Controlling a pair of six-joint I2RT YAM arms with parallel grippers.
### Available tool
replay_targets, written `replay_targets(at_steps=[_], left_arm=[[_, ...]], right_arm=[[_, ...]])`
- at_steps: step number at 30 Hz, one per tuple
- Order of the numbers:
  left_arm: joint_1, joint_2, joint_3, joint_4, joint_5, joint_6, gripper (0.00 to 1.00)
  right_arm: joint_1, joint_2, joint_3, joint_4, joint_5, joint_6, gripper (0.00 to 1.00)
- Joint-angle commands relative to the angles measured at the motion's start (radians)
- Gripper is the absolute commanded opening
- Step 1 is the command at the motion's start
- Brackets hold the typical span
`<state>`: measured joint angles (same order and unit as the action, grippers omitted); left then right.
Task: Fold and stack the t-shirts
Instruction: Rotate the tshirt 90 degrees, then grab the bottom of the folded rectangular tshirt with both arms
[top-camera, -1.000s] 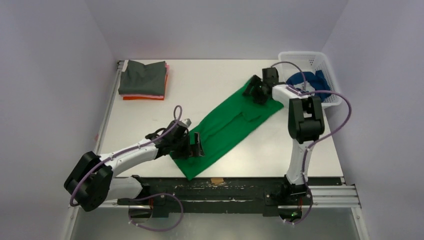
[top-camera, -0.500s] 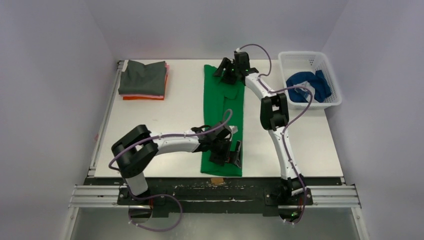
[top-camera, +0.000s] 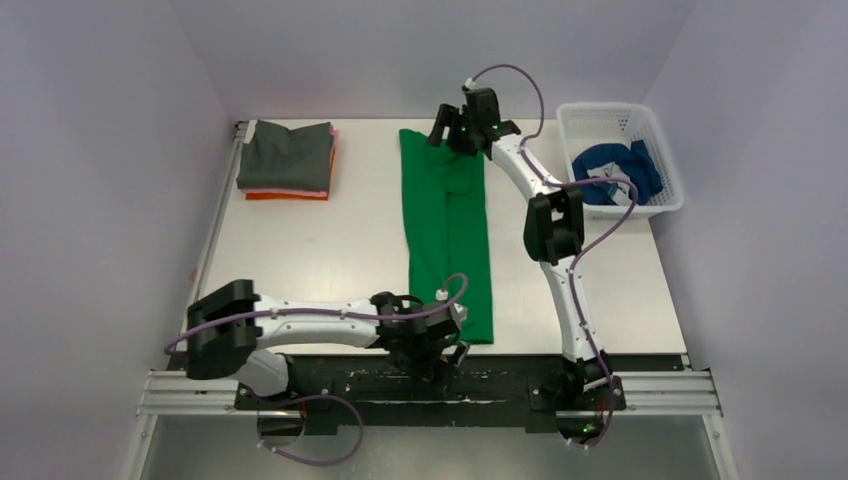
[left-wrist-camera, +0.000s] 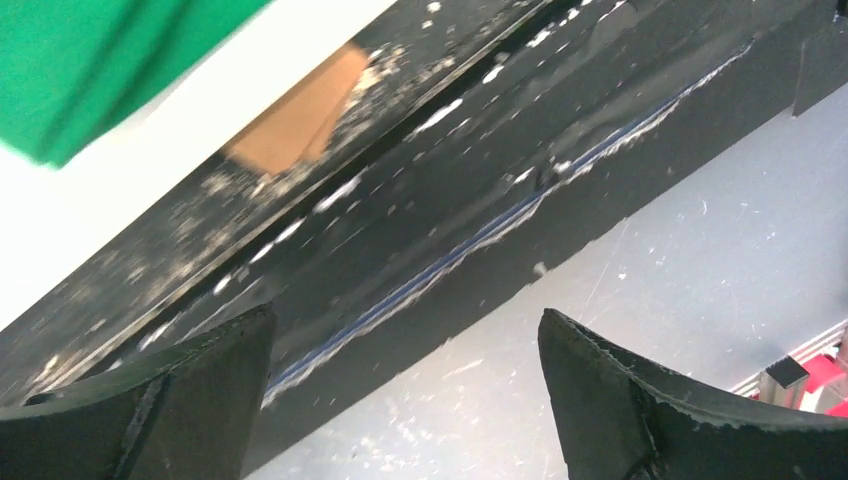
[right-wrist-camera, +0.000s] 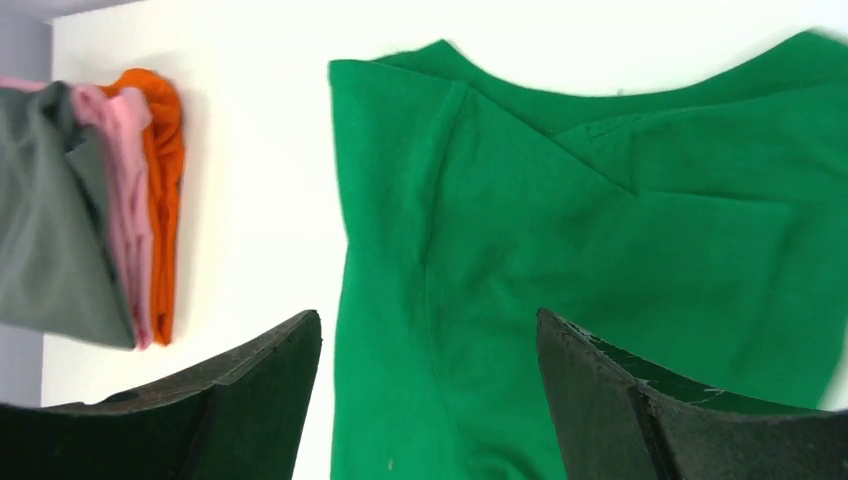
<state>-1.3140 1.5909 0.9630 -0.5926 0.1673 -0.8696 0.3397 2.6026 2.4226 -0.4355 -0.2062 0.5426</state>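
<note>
The bright green t-shirt (top-camera: 446, 225) lies folded into a long strip running from the table's far edge to its near edge; it also shows in the right wrist view (right-wrist-camera: 600, 240) and as a corner in the left wrist view (left-wrist-camera: 90, 70). My left gripper (top-camera: 443, 358) is open and empty at the near table edge, just off the shirt's near end, over the black rail. My right gripper (top-camera: 452, 135) is open and empty above the shirt's far end. A folded stack with dark grey on top (top-camera: 288, 158), pink and orange beneath (right-wrist-camera: 150, 190), sits at the far left.
A white lattice basket (top-camera: 660, 205) at the far right holds a blue t-shirt (top-camera: 612, 170). A brown tape patch (left-wrist-camera: 300, 110) marks the near table edge. A black rail (top-camera: 420, 385) runs along the table front.
The green shirt has swung from a diagonal to a straight strip along the table's middle. Both grippers have let go; the left has moved off its near end to the table edge.
</note>
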Motion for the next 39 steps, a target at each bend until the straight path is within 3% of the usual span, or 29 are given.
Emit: replay_targets(at_steps=[1, 5, 8, 13, 17, 24, 28, 33, 39], left_arm=[[0.005, -0.215, -0.049, -0.133, -0.161, -0.041, 1.00], [0.048, -0.346, -0.101, -0.102, -0.247, -0.041, 1.00], [0.185, -0.378, -0.165, 0.015, -0.189, -0.021, 1.00], [0.264, -0.288, -0.145, 0.118, -0.144, 0.014, 0.99], [0.272, -0.167, -0.096, 0.144, -0.122, 0.020, 0.86], [0.272, -0.019, -0.045, 0.099, -0.164, 0.004, 0.65], [0.272, -0.005, -0.030, 0.045, -0.235, -0.011, 0.46], [0.272, 0.001, -0.036, 0.014, -0.284, -0.017, 0.31], [0.272, 0.005, -0.058, 0.024, -0.271, -0.033, 0.00]], right_arm=[[-0.013, -0.274, -0.075, -0.039, 0.000, -0.133, 0.78], [-0.011, -0.500, -0.313, -0.043, -0.016, -0.145, 0.80], [-0.009, -0.724, -0.632, -0.034, 0.040, -0.114, 0.78], [0.028, -1.154, -1.293, 0.122, 0.121, 0.008, 0.75], [0.122, -1.397, -1.667, 0.169, 0.204, 0.119, 0.72], [0.285, -1.604, -1.874, 0.052, 0.247, 0.208, 0.67], [0.345, -1.603, -1.940, 0.039, 0.188, 0.227, 0.63], [0.390, -1.549, -1.964, 0.018, 0.191, 0.238, 0.56], [0.413, -1.563, -2.010, 0.025, 0.149, 0.268, 0.46]])
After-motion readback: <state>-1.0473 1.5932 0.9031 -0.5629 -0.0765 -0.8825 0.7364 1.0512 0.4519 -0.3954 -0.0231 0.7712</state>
